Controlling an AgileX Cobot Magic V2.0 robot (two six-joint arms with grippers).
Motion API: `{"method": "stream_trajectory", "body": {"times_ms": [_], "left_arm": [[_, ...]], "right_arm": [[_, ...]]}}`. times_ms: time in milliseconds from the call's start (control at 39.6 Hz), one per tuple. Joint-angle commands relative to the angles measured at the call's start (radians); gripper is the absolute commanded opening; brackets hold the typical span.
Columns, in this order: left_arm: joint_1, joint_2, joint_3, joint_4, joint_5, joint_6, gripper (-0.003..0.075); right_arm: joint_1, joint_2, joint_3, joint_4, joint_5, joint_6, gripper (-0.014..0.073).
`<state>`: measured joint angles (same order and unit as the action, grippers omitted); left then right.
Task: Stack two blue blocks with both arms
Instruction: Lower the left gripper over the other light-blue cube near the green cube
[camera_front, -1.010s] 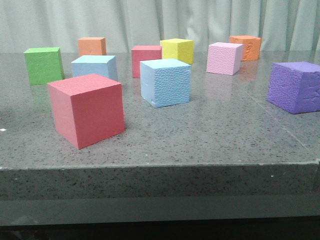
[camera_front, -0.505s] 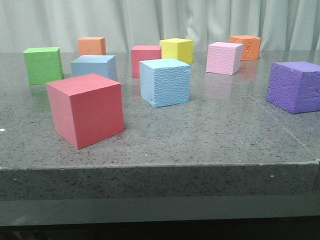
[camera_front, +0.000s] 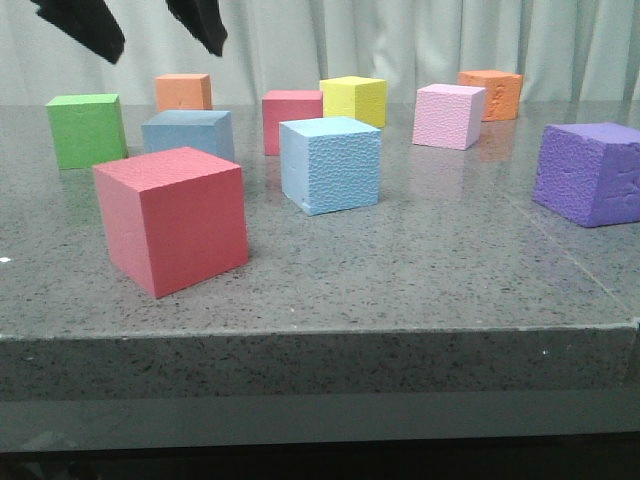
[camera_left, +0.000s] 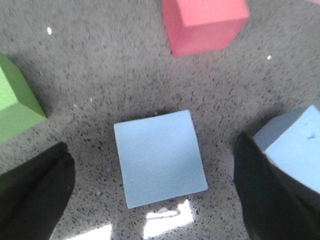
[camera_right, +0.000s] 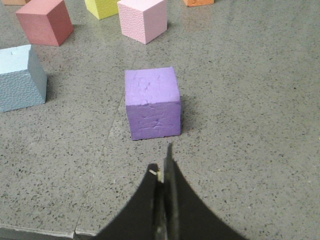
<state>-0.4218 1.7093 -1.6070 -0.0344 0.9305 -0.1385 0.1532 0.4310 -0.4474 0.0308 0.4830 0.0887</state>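
Note:
The smooth blue block (camera_front: 188, 133) sits at the left middle of the table, behind a big red cube. The pebbled blue block (camera_front: 331, 165) stands to its right, near the centre. My left gripper (camera_front: 140, 25) hangs open and empty above the smooth block. In the left wrist view that block (camera_left: 160, 157) lies on the table between the two spread fingers (camera_left: 35, 195), with the pebbled block (camera_left: 295, 145) beside the other finger. My right gripper (camera_right: 164, 170) is shut and empty, just short of the purple cube; the pebbled block (camera_right: 20, 77) lies off to one side.
A big red cube (camera_front: 172, 218) stands at the front left, a green cube (camera_front: 87, 130) left of the smooth block. Orange (camera_front: 183, 92), red (camera_front: 292, 118), yellow (camera_front: 353, 100), pink (camera_front: 449, 116) and orange (camera_front: 490, 94) cubes line the back. A purple cube (camera_front: 590, 173) stands right.
My left gripper's open fingers have come into the front view at the top left, above the smooth blue block. No cube has moved.

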Motion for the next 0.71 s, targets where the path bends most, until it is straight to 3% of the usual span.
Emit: {"method": "stream_trajectory", "body": {"times_ms": [0, 202, 480, 682], "left_arm": [[-0.006, 0.006, -0.089, -0.012, 0.036, -0.04, 0.0628], [-0.006, 0.09, -0.16, -0.024, 0.129, -0.048, 0.0628], [-0.006, 0.13, -0.16, -0.024, 0.116, -0.048, 0.0617], [-0.006, 0.13, -0.16, -0.024, 0.112, -0.048, 0.047]], "right_arm": [[-0.005, 0.002, -0.025, -0.012, -0.076, -0.01, -0.0067], [-0.005, 0.002, -0.025, -0.012, -0.076, -0.01, -0.0067], [-0.005, 0.002, -0.025, -0.012, -0.076, -0.01, -0.0067], [-0.005, 0.002, -0.025, -0.012, -0.076, -0.01, -0.0067]]}}
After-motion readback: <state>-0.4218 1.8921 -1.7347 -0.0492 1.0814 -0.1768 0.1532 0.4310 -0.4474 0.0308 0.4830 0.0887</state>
